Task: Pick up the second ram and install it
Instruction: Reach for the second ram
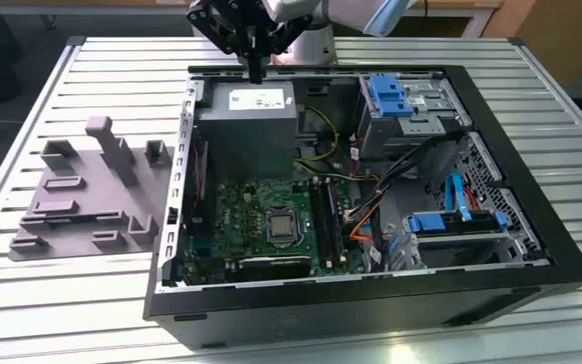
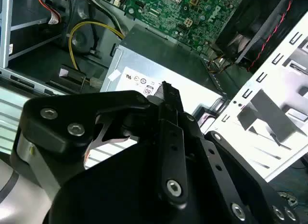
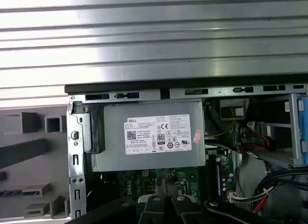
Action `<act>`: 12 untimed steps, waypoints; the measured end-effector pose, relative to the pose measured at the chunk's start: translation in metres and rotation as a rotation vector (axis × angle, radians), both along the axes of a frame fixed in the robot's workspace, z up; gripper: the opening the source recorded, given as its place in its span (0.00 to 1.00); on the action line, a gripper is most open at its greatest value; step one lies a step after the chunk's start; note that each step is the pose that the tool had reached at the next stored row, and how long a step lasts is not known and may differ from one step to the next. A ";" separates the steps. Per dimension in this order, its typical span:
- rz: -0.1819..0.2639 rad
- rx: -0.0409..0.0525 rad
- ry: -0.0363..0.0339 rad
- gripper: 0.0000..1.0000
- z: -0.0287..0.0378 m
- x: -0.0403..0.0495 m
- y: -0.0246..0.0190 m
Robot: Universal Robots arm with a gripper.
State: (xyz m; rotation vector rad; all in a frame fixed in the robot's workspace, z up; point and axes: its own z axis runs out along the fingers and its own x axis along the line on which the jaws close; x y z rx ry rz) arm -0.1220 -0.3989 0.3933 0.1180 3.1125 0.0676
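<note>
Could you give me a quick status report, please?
Gripper over the power supply. Memory stick seemingly in the grey holder, well apart. Case wall lies between them.

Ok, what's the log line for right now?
arm: gripper above power supply | case: open, on slatted table | grey holder: beside case, exterior view's left

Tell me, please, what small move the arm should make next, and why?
Probably shift the end effector toward the exterior view's left, over the grey holder. It hangs above the power supply, while what looks like the memory stick lies in that holder.
</note>
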 end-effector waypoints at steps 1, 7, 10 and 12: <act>0.000 0.0000 0.0000 0.11 0.0000 0.0000 0.0000; 0.000 0.0000 0.0000 0.11 0.0000 -0.0011 0.0000; 0.000 0.0000 0.0000 0.11 0.0000 -0.0029 0.0000; 0.000 0.0000 0.0000 0.11 0.0000 -0.0045 0.0000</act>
